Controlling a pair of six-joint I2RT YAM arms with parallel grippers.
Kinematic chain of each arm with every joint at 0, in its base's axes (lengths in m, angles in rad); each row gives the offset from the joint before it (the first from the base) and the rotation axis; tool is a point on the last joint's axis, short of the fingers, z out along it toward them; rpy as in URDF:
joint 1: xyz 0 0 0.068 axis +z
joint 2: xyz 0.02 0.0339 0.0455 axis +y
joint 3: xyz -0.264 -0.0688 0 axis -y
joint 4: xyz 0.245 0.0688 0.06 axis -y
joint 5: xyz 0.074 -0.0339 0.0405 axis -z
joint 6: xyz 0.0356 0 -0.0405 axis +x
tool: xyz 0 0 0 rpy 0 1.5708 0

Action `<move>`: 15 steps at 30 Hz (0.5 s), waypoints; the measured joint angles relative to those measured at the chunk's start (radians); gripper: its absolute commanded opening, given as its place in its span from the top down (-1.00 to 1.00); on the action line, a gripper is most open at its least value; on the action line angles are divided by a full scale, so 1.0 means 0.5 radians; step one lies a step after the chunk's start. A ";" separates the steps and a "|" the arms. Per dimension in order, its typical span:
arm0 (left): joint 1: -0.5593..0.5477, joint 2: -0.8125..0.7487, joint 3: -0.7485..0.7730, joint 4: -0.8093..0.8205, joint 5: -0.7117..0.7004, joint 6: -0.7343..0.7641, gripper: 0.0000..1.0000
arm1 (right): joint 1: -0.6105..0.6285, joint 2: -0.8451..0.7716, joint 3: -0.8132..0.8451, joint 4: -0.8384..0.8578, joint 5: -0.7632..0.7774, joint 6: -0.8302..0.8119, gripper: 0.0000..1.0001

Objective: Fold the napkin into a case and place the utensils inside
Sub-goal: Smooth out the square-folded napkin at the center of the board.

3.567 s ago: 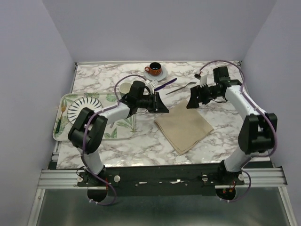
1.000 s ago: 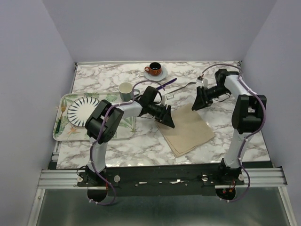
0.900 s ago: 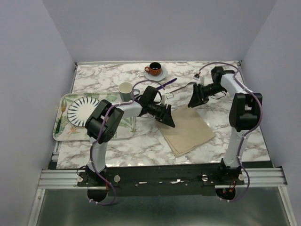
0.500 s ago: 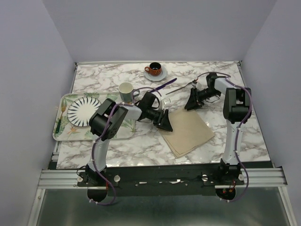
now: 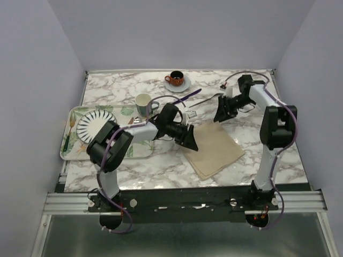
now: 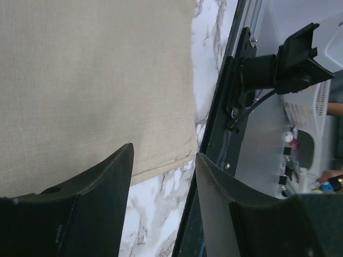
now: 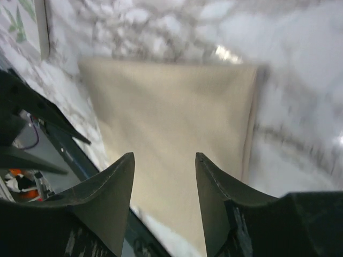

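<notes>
Lying flat between both grippers, the napkin has bare table beyond its near and right edges. By its left corner the left gripper, and over its far corner the right gripper, stand with jaws apart, gripping nothing.

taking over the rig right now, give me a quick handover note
Left gripper: open, empty, over the left corner of the napkin.
Right gripper: open, empty, above its far corner.
Purple knife and fork: on the table beyond the napkin.
Done: napkin lies flat, partly folded.
Left: fold it into a narrow case, slip both utensils in.
</notes>
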 measured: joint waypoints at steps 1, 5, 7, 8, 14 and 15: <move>-0.017 -0.085 0.021 -0.059 -0.045 0.032 -0.13 | -0.005 -0.069 -0.043 -0.013 0.014 -0.021 -0.16; -0.054 -0.233 0.166 -0.332 -0.244 0.331 -0.12 | -0.117 -0.437 -0.323 -0.138 0.158 -0.184 -0.07; -0.054 -0.241 0.225 -0.448 -0.332 0.471 -0.11 | -0.172 -0.520 -0.484 -0.162 0.235 -0.243 0.03; -0.054 -0.239 0.251 -0.514 -0.387 0.546 -0.10 | -0.199 -0.542 -0.569 -0.157 0.280 -0.270 0.06; -0.098 -0.143 0.448 -0.912 -0.700 1.017 -0.01 | -0.204 -0.549 -0.898 -0.155 0.462 -0.364 0.26; -0.114 -0.117 0.481 -0.944 -0.736 1.064 0.01 | -0.201 -0.549 -0.915 -0.143 0.492 -0.370 0.33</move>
